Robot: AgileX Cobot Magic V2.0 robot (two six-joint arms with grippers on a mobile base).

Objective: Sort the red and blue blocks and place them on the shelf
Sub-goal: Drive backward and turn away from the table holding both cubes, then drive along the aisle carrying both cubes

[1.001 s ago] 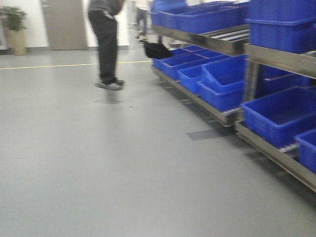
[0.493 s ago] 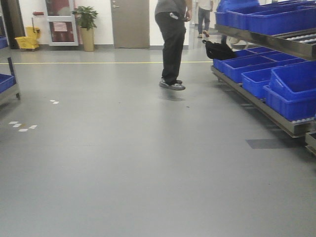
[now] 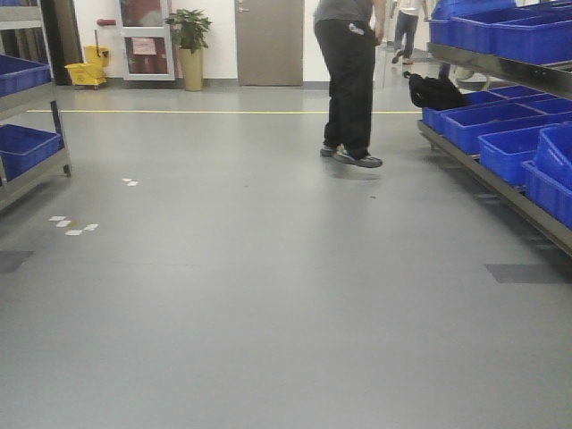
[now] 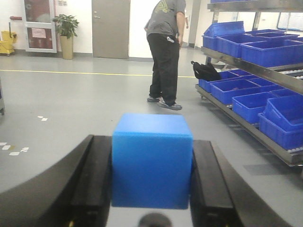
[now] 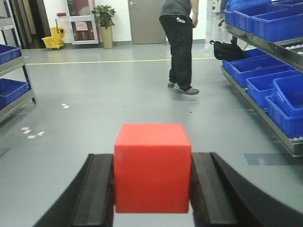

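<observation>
A bright blue block [image 4: 151,163] fills the middle of the left wrist view, with my left gripper [image 4: 150,182] shut on its two sides by black fingers [image 4: 94,179]. A bright red block [image 5: 151,168] sits the same way in the right wrist view, my right gripper [image 5: 151,189] shut on it, black fingers [image 5: 210,194] pressing both flanks. Both blocks are held above the grey floor. A metal shelf [image 3: 500,183] with blue bins runs along the right, and another shelf [image 3: 36,134] stands at the left. Neither gripper shows in the front view.
A person in black trousers [image 3: 350,89] stands in the aisle ahead, near the right shelf. A black bag [image 3: 435,92] lies by that shelf. A potted plant [image 3: 190,49], a yellow mop bucket [image 3: 87,71] and a door [image 3: 268,40] line the far wall. White scraps [image 3: 73,225] dot the floor.
The front view has swung left: the right shelf slid toward the frame's right edge, and the left shelf and mop bucket came into view. The person now appears nearer the centre.
</observation>
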